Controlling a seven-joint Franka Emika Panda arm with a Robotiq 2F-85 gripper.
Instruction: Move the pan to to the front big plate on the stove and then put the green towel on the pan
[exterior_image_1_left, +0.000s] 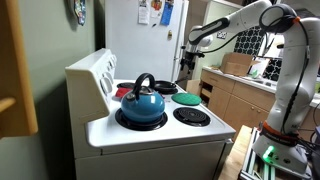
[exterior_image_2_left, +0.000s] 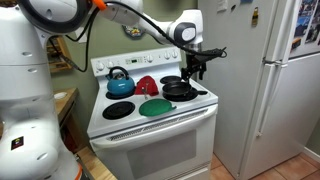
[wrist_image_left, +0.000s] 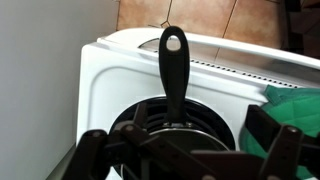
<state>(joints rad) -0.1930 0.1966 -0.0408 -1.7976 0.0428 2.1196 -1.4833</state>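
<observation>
Where the white stove surface (exterior_image_1_left: 150, 137) stands beside a fridge (exterior_image_2_left: 260, 80), I count one kettle (exterior_image_1_left: 141, 102), one green towel (exterior_image_2_left: 155, 107), one pan (exterior_image_2_left: 180, 90); my gripper (wrist_image_left: 188, 148) hangs above it, spread wide, empty.

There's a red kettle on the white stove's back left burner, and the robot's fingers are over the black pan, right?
Only the colour is off: that round metal kettle is blue, not red, as both exterior views show. The fingers do hang over the black pan.
</observation>
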